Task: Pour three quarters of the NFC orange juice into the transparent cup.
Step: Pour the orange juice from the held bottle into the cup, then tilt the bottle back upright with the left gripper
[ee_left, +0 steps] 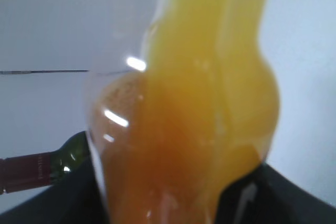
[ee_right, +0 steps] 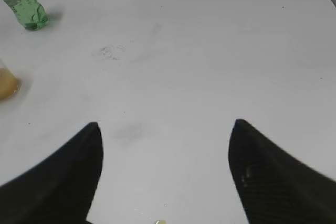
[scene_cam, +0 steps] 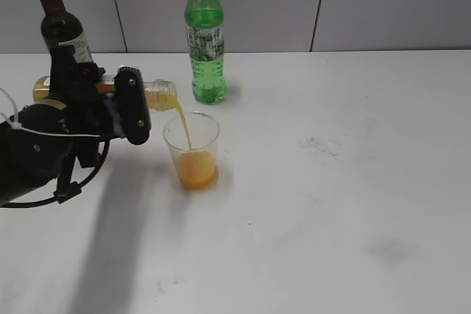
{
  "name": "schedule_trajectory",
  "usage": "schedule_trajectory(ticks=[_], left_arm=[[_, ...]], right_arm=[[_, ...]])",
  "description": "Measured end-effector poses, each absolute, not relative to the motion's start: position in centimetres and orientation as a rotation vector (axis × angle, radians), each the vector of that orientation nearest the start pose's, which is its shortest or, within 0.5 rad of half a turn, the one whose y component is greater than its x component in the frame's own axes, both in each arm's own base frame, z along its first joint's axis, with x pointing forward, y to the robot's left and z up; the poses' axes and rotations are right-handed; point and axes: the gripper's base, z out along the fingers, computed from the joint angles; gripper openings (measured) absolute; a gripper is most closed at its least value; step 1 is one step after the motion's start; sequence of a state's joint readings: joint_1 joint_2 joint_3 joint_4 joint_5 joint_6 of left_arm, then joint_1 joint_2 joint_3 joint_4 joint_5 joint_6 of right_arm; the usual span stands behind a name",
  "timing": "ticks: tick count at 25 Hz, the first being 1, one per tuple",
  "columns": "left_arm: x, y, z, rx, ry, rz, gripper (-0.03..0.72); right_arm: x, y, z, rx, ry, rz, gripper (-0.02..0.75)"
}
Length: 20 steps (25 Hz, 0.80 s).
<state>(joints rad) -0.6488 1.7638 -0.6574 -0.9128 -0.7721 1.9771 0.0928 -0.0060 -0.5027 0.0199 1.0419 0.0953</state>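
Observation:
My left gripper (scene_cam: 131, 104) is shut on the NFC orange juice bottle (scene_cam: 158, 93) and holds it tipped on its side, neck to the right. A stream of juice runs from the neck into the transparent cup (scene_cam: 193, 151), which stands just right of the gripper and is about a third full. In the left wrist view the bottle (ee_left: 199, 119) fills the middle of the frame, blurred and orange. My right gripper (ee_right: 165, 129) is open and empty over bare table; the cup's edge (ee_right: 6, 83) shows at its far left. The right gripper is out of the exterior view.
A tall green bottle (scene_cam: 205, 38) with a yellow cap stands just behind the cup; it also shows in the right wrist view (ee_right: 25, 4). A dark wine bottle (scene_cam: 62, 23) stands behind my left arm and shows in the left wrist view (ee_left: 47, 166). The white table (scene_cam: 338, 182) has faint smudges.

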Motion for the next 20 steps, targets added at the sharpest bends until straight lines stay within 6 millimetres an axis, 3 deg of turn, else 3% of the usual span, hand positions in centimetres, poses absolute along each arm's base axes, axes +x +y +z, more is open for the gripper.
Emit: schedule_trajectory(ticks=[20], left_arm=[[27.9, -14.56, 16.09, 1.496, 1.425, 1.074, 0.479]], right_arm=[[-0.53, -0.11, 27.95, 0.003, 2.018, 0.11, 0.571]])
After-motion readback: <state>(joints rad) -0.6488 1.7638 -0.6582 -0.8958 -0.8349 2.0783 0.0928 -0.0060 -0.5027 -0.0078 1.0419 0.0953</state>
